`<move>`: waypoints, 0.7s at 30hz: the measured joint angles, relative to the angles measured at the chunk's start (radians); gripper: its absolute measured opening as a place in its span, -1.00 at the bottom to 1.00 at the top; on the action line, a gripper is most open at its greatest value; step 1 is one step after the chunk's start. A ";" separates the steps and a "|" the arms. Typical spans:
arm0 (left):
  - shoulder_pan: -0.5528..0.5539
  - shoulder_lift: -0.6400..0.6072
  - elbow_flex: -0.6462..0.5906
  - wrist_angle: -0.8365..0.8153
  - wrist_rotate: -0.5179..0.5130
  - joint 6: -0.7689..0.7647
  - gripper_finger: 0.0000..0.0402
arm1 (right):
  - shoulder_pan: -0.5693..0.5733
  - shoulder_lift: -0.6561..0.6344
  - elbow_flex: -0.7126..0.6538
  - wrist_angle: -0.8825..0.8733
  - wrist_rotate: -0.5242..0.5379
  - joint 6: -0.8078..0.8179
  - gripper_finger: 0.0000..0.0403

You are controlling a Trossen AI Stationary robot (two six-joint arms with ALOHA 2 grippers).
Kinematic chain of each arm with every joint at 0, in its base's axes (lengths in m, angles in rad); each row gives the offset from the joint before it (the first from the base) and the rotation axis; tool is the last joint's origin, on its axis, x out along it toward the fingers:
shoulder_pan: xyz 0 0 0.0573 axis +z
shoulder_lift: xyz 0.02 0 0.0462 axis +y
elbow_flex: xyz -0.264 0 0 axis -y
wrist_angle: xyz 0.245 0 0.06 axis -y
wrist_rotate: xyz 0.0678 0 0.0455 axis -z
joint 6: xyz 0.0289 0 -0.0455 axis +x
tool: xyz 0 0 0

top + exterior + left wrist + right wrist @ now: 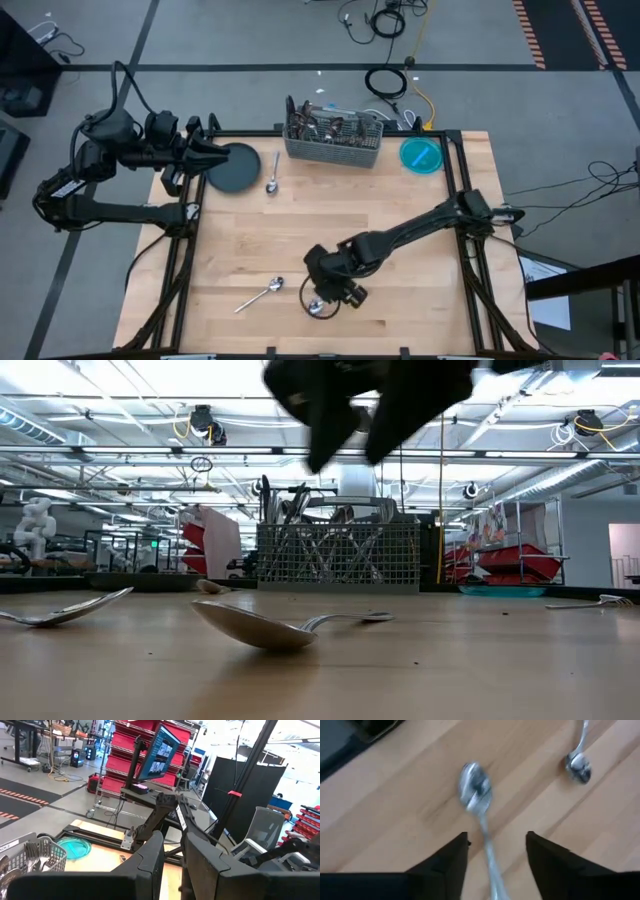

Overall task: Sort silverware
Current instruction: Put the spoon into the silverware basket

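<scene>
My right gripper (326,298) hangs open above the table's near middle, its fingers (451,855) pointing steeply down. Below it a silver spoon (476,790) lies on the wood, bowl up (258,627), with its handle running between the two fingers in the right wrist view and touching neither. A second spoon (260,293) lies to its left, and a third (273,180) beside the dark plate (235,168). More silverware stands in the grey mesh caddy (335,140). My left gripper (218,152) waits, raised level over the far left corner, slightly open and empty.
A teal dish (422,155) sits at the far right corner, right of the caddy. A slim metal piece (598,601) lies near the table's right side. Bare wood spreads across the table's middle. Black frame rails run along the table's edges.
</scene>
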 joint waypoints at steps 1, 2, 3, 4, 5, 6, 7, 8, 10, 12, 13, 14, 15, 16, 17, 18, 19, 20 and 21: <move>0.000 0.000 0.000 -0.001 0.000 0.000 -0.57 | 0.002 0.016 0.002 0.028 0.005 0.008 -0.03; 0.000 0.000 0.000 -0.002 0.000 0.000 -0.57 | 0.003 0.037 0.004 0.050 0.010 0.014 0.02; 0.000 0.000 0.000 -0.004 -0.001 0.000 -0.57 | 0.006 0.057 0.004 0.071 0.011 0.017 0.06; 0.000 0.000 0.000 -0.004 -0.002 0.000 -0.57 | 0.008 0.077 0.003 0.091 0.011 0.019 0.09; 0.000 0.000 0.000 -0.004 -0.003 0.000 -0.57 | 0.012 0.098 0.002 0.107 0.009 0.019 0.10; 0.000 0.000 0.000 -0.004 -0.003 0.000 -0.57 | 0.016 0.112 0.002 0.120 0.007 0.017 0.10; 0.000 0.000 0.000 -0.004 -0.004 0.000 -0.57 | 0.019 0.120 0.001 0.126 0.001 0.013 0.09; 0.000 0.000 0.000 -0.004 -0.004 0.000 -0.57 | 0.023 0.128 0.001 0.135 -0.011 0.011 0.08; 0.000 0.000 0.000 -0.004 -0.005 0.000 -0.57 | 0.032 0.139 0.004 0.134 -0.021 0.007 0.05; 0.000 0.000 0.000 -0.004 -0.006 0.000 -0.57 | 0.041 0.150 0.003 0.126 -0.024 0.001 0.02; 0.000 0.000 0.000 -0.004 -0.008 0.000 -0.57 | 0.044 0.160 0.003 0.128 -0.023 -0.003 0.02; 0.000 0.000 0.000 -0.004 -0.013 0.000 -0.57 | 0.045 0.163 0.003 0.140 -0.023 -0.004 0.01; 0.000 0.000 0.000 -0.004 -0.022 0.000 -0.57 | 0.045 0.164 0.003 0.144 -0.022 -0.004 0.01; 0.000 0.000 0.000 -0.005 -0.033 0.000 -0.57 | 0.044 0.169 0.003 0.142 -0.021 -0.003 0.01; 0.000 0.000 0.000 -0.006 -0.044 0.000 -0.57 | 0.043 0.173 0.005 0.146 -0.019 0.003 0.01; 0.000 0.000 0.000 -0.006 -0.051 0.000 -0.57 | 0.042 0.176 0.005 0.145 -0.017 0.008 0.01; 0.000 0.000 0.000 -0.006 -0.054 0.000 -0.57 | 0.040 0.182 0.002 0.140 -0.016 0.012 0.01; 0.000 0.000 0.000 -0.006 -0.056 0.000 -0.57 | 0.037 0.189 0.000 0.140 -0.014 0.012 0.01; 0.000 0.000 0.000 -0.006 -0.057 0.001 -0.57 | 0.034 0.193 0.000 0.140 -0.013 0.012 0.01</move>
